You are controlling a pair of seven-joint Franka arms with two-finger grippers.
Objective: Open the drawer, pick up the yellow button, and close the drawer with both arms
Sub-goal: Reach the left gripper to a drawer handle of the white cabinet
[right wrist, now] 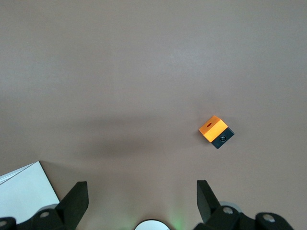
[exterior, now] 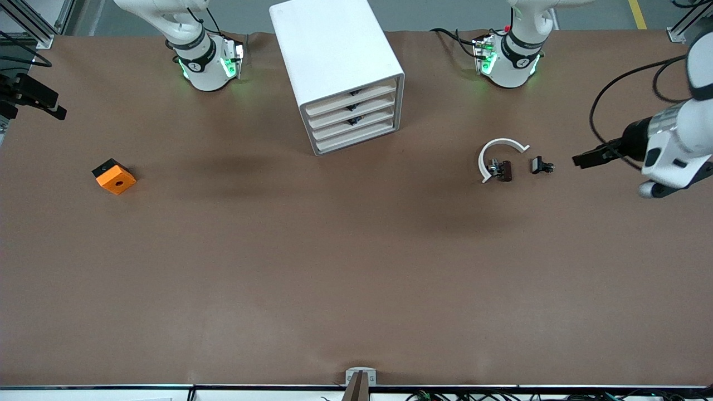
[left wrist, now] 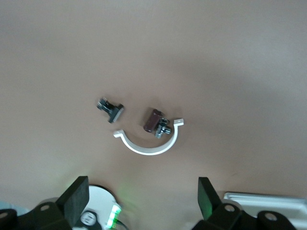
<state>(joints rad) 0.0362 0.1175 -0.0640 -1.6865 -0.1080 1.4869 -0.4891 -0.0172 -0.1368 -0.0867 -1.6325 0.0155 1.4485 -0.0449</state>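
Observation:
The white cabinet (exterior: 334, 55) stands near the arms' bases, mid-table. Its three beige drawer fronts (exterior: 373, 117) with small black handles are all shut. The button is hidden. My left gripper (exterior: 582, 160) hangs open and empty at the left arm's end of the table, up in the air beside the black clips; its wrist view (left wrist: 142, 191) looks down on them. My right gripper (exterior: 53, 108) hangs open and empty at the right arm's end of the table; its wrist view (right wrist: 142, 191) shows bare table and a corner of the cabinet (right wrist: 24, 189).
An orange square block with a hole (exterior: 114, 176) lies toward the right arm's end; it also shows in the right wrist view (right wrist: 216, 132). A white arc (exterior: 498, 146) with small dark clips (exterior: 541, 165) lies toward the left arm's end; the arc (left wrist: 148, 146) shows in the left wrist view.

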